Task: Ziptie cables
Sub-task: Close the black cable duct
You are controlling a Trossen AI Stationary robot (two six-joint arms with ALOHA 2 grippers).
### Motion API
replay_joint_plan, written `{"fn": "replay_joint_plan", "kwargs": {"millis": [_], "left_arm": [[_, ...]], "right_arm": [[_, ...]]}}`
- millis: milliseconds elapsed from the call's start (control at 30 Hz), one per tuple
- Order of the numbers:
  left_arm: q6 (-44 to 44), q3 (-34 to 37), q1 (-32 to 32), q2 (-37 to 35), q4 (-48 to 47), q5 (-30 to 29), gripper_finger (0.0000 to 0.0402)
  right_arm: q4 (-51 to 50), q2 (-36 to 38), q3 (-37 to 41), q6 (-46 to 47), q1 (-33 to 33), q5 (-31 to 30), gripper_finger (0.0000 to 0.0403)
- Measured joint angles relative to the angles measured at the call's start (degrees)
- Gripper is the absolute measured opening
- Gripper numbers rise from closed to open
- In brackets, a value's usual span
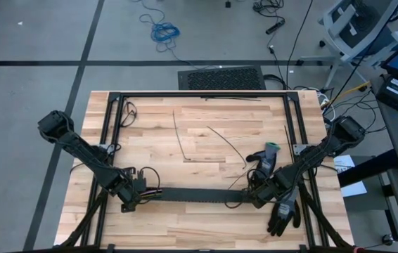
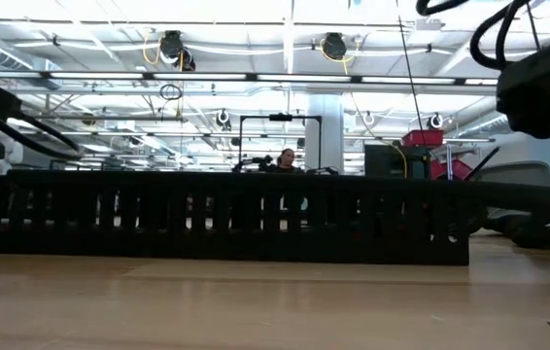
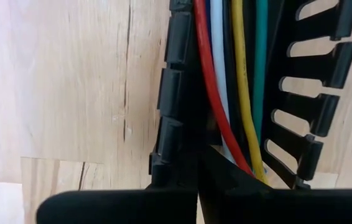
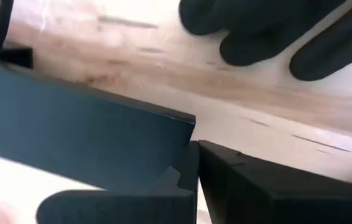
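Observation:
A long black slotted strip [image 1: 192, 193] lies along the near part of the wooden table. The cables [image 3: 226, 81], red, white, yellow, green and blue, run inside it between its slotted walls [image 3: 316, 112]. My left gripper [image 1: 130, 200] points down, shut, at the strip's left end. My right gripper [image 1: 257, 195] is shut at the strip's right end [image 4: 70, 118], slanting down. In the low view the strip [image 2: 217, 219] stands across the picture as a dark wall. My left gripper [image 3: 198, 199] stands from above on the strip's left end, where the red and yellow cables [image 3: 247, 165] run in under one fingertip. The fingers hide the spot, so I cannot tell whether they pinch a cable or only rest there. My right gripper [image 4: 194, 186] meets the strip's right end by its corner [image 4: 185, 124], coming from above. Its own fingers cover the place of contact, and no grasp shows.
Two black gloves lie by the right gripper, one on its far side [image 1: 268, 156] and one on its near side [image 1: 283, 214]. Thin dark strands [image 1: 178, 137] [image 1: 227, 144] lie loose at mid-table. A black frame rail [image 1: 199, 93] borders the work area.

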State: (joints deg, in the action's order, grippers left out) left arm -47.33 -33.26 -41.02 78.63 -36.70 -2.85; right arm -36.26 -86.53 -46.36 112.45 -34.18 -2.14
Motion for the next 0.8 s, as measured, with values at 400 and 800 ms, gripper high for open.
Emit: {"fn": "replay_joint_plan", "kwargs": {"millis": [400, 800], "left_arm": [[2.9, 0.0, 0.1, 0.0, 0.2, 1.2, 0.0000], [2.9, -1.3, 0.1, -2.4, -4.8, 2.4, 0.0011]], "right_arm": [[-4.0, 5.2, -0.1, -9.2, -0.7, 3.0, 0.0000], [-15.1, 5.6, -0.1, -13.3, -2.0, 9.6, 0.0000]]}}
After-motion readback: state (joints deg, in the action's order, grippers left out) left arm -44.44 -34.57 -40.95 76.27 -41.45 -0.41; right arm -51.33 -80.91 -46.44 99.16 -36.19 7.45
